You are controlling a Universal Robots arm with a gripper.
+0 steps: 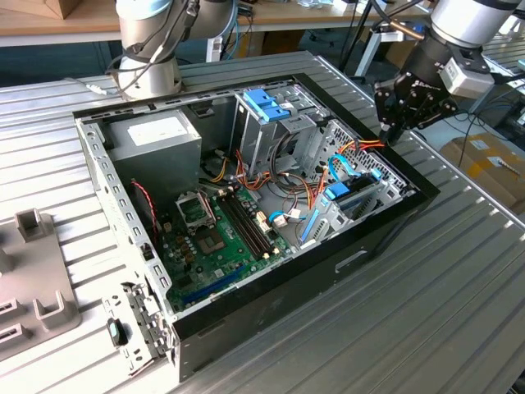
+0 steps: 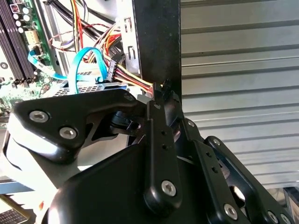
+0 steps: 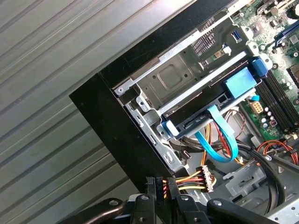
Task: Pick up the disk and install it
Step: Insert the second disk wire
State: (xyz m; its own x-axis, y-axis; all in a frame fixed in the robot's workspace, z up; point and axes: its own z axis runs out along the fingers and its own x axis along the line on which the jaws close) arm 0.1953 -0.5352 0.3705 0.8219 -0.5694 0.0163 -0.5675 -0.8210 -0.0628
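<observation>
1. A ribbed grey metal desk carries an open black computer case.
2. The black pincer pinches a black plug with red-yellow wires, at the case's 2 o'clock corner.
3. The blue-framed grey metal disk sits in its bay.

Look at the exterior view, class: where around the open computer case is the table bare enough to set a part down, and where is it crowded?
Free: the ribbed table on the exterior view's right of the open case, and the strip behind its rear wall. Crowded: the case's inside, full of cables, drive cages and motherboard; its far-right corner, where the gripper hangs; and the grey fixtures at the left edge.
</observation>
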